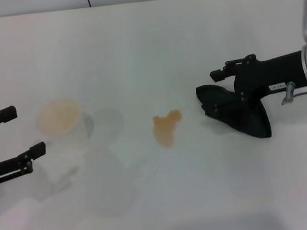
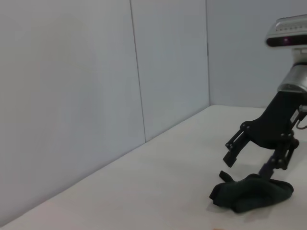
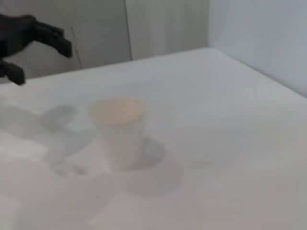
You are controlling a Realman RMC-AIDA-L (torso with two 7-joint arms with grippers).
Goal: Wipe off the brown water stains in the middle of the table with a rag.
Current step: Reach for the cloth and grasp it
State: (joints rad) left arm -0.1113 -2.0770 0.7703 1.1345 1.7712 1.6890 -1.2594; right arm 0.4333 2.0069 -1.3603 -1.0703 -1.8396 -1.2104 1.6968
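Since the rag (image 1: 236, 113) is soft, light cloth lying crumpled on the table (image 1: 144, 43) to the right of the brown water stains (image 1: 167, 127), I judge it will bunch and drag unless pinched at its thick middle fold. My right gripper (image 1: 218, 90) is spread over it, one finger lifted clear. My left gripper (image 1: 24, 131) waits unclenched beside the plastic cup (image 1: 60, 123).

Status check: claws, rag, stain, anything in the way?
Right claw over the rag, open. Left claw open, idle by the cup. Brown stain unwiped mid-table. Path clear.
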